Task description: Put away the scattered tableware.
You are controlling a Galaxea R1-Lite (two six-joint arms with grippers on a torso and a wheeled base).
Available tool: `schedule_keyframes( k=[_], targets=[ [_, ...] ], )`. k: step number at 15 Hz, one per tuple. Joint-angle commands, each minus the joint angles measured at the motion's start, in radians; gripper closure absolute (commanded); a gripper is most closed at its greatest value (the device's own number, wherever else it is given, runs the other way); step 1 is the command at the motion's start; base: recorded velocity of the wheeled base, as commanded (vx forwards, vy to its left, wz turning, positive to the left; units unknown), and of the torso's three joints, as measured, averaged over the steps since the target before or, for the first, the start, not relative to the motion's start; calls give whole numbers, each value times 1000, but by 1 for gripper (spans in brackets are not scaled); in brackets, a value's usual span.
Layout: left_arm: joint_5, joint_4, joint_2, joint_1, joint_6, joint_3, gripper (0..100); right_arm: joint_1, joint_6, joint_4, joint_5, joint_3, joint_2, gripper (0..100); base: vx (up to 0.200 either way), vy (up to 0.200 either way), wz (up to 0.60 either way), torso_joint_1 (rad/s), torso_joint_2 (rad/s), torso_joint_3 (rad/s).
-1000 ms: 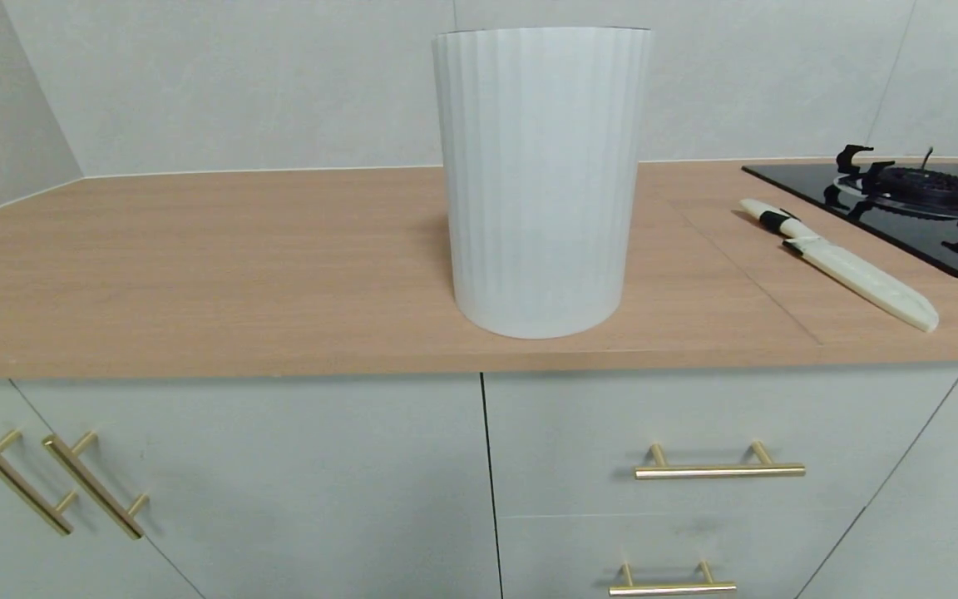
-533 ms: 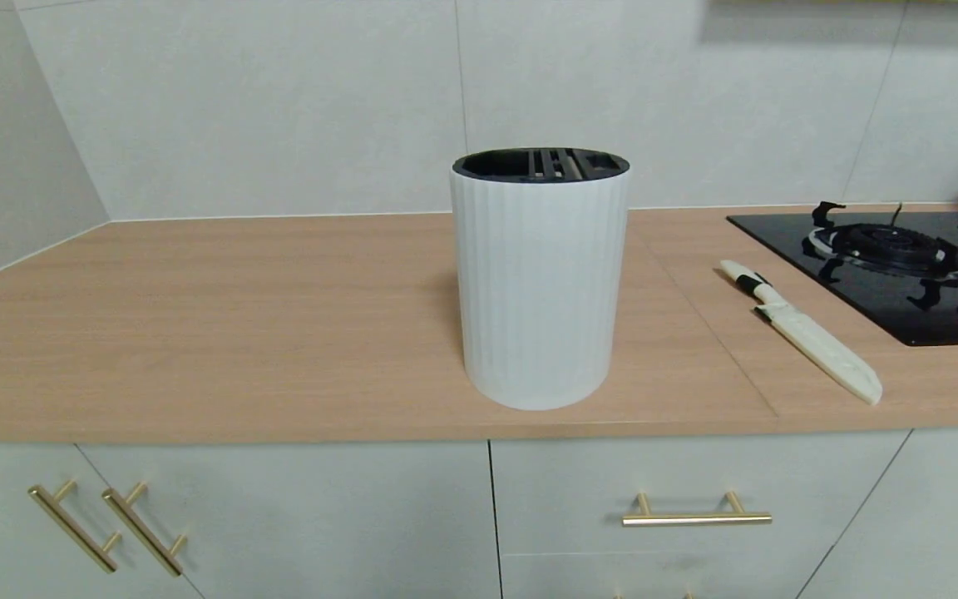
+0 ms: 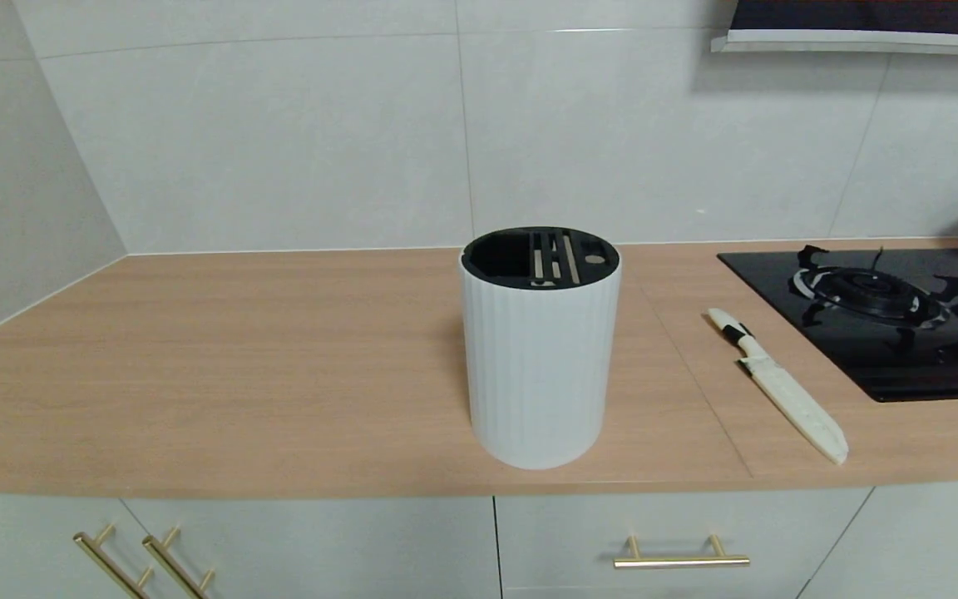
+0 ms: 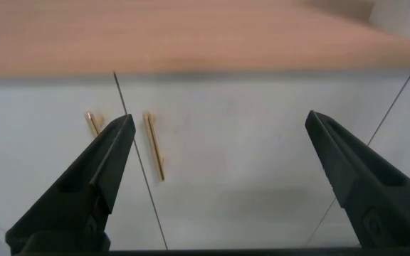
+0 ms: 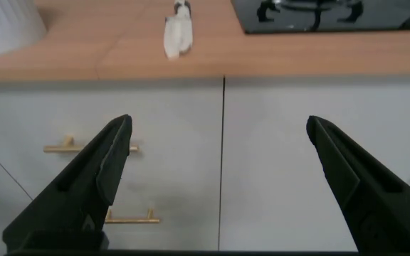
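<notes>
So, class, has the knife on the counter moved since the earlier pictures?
No. The knife keeps its place between the white holder and the hob; the whole view shifted, so the camera moved.

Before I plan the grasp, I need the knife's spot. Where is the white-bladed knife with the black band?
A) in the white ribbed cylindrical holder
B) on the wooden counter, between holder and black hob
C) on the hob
B: the white knife lies on the wooden counter, between the white ribbed holder and the black hob.
</notes>
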Motion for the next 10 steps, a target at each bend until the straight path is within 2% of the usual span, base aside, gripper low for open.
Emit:
schedule_keyframes(
  k=[1, 10],
  targets=[
    [0, 0, 0, 0, 0, 0, 0, 0, 0, -1, 0, 0, 2, 0, 0, 0, 0, 217, -500, -300],
    [0, 0, 0, 0, 0, 0, 0, 0, 0, -1, 0, 0, 2, 0, 0, 0, 0, 239, -530, -298]
  ],
)
